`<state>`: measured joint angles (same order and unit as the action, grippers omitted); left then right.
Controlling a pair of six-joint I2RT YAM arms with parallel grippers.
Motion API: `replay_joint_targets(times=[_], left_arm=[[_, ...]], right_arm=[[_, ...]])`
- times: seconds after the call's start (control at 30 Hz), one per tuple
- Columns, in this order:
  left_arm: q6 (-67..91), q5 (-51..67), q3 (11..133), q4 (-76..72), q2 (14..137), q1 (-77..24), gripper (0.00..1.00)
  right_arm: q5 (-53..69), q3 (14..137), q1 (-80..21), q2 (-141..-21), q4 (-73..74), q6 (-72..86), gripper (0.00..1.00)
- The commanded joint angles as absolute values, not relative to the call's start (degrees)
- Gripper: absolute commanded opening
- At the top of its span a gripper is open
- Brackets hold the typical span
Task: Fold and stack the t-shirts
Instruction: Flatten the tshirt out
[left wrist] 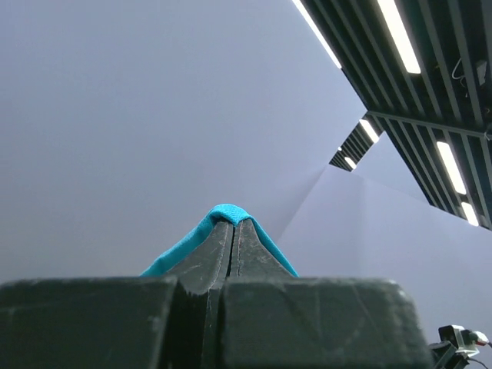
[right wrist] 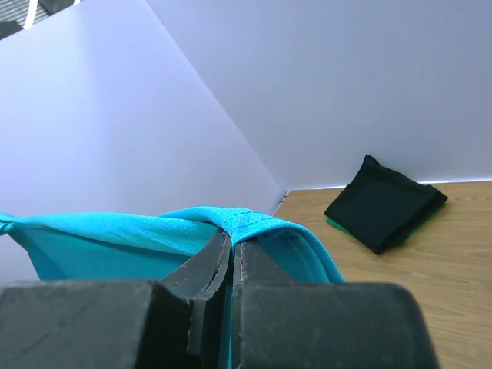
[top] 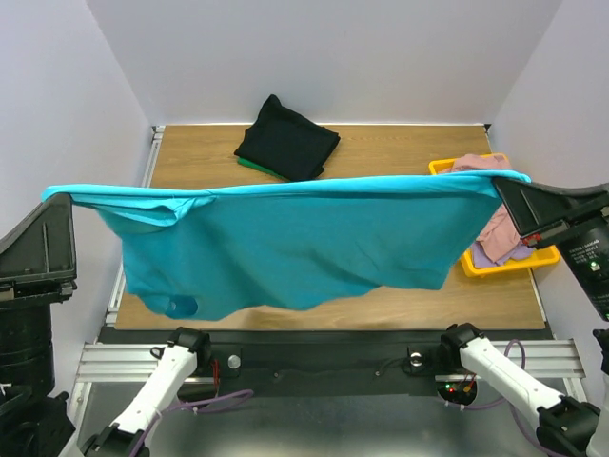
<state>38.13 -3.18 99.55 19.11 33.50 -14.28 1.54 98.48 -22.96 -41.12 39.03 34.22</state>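
The left gripper [top: 65, 198] and right gripper [top: 500, 184] each clamp an end of the teal t-shirt [top: 285, 248], holding it taut in the air from the desk's [top: 381, 148] left edge to its right edge. Beyond it, a folded black t-shirt [top: 287, 140] lies on a green t-shirt [top: 252, 165] at mid far edge. A yellow tray [top: 533, 259] at the right edge holds a pink t-shirt [top: 500, 228] and a lavender t-shirt [top: 485, 255].

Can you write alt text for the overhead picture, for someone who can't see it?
The left gripper and right gripper hold a teal t-shirt stretched in midair over a wooden table. Behind it a folded black t-shirt lies on a green t-shirt; a yellow tray at right holds pink and lavender shirts.
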Motion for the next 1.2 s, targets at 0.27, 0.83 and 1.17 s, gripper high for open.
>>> replay_joint_targets(times=[0.27, 0.83, 1.17], left_arm=[[34.6, -14.9, 90.5, 14.4, 47.2, -13.6, 0.00], [28.4, -17.5, 89.3, 11.2, 103.3, -8.9, 0.98], [30.3, -15.9, 73.7, 10.0, 86.4, -8.9, 0.98]], right_arm=[[-19.2, 85.4, -23.0, -45.4, 39.6, 34.3, 0.00], [-20.4, 70.2, -14.2, -89.3, 23.7, 37.1, 1.00], [-7.5, 65.0, -14.2, -84.1, 22.8, 33.4, 1.00]])
